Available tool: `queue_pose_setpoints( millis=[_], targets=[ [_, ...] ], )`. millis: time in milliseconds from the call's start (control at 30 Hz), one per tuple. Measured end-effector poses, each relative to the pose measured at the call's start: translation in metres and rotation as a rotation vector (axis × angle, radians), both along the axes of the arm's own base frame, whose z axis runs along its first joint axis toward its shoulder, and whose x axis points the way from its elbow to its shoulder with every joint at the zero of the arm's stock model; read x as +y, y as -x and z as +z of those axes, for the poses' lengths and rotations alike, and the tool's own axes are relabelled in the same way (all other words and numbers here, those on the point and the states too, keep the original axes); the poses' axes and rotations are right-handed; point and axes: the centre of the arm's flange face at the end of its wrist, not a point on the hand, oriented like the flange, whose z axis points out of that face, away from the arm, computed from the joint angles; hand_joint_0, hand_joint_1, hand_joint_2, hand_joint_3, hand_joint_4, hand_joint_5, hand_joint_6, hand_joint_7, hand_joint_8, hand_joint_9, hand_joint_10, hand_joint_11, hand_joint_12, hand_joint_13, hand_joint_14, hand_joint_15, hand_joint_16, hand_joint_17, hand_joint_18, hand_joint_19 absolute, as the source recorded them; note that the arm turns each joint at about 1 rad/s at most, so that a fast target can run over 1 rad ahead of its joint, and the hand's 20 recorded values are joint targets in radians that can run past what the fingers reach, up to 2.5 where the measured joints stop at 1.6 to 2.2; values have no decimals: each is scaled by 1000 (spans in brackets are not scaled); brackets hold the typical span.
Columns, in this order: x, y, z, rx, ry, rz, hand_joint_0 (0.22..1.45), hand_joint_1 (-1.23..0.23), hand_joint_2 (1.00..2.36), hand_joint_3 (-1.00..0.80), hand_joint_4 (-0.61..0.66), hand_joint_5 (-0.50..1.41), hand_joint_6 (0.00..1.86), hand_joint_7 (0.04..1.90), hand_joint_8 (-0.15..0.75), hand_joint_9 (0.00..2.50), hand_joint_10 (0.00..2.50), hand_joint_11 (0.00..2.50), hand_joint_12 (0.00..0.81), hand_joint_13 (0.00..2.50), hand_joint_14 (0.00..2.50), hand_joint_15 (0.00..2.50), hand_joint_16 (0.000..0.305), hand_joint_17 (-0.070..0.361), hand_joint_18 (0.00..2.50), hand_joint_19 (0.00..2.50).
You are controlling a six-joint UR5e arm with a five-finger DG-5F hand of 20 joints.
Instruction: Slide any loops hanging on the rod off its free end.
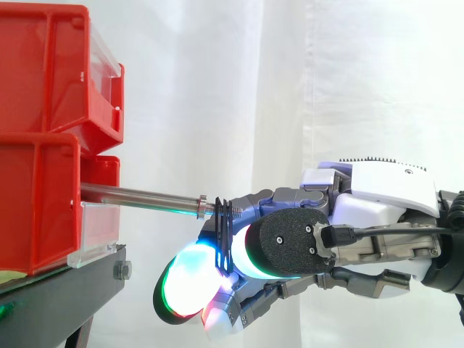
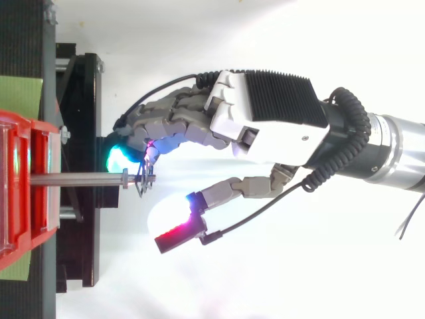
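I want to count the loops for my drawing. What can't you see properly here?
How many loops: side view, thin and bunched at the rod's free end, too small to count.
Whether the hand holds them: it overlaps them in both views.
Where the rod is fixed: side view, hidden inside the red bin.
The arm's far part: top view, cut off by the right edge.

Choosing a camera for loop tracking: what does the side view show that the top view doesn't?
Side view alone: the upper red bin stacked on the lower red bin. Top view alone: the arm's silver wrist. Both: the rod, black loops at its free end, the hand close to them, the black stand.
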Motion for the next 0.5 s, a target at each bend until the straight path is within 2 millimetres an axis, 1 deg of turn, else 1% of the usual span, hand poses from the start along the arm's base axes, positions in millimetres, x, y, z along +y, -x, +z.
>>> queue_pose_setpoints(
  millis=[100,267,333,500],
  targets=[
    [0,0,0,1,1,0,577,-640,1014,-337,172,-161,844,928,288,769,18,418,364,587,12,303,52,116,641,382],
    [0,0,0,-1,1,1,571,-617,1019,-234,200,-169,898,932,292,771,18,447,368,590,12,303,52,116,648,380],
    [0,0,0,-1,0,1,570,-617,1019,-225,202,-170,902,938,293,772,18,448,368,589,12,306,52,116,649,381],
    [0,0,0,0,1,1,585,-638,1017,-270,197,-171,914,904,289,811,20,511,367,603,13,313,51,115,655,380]
  ],
)
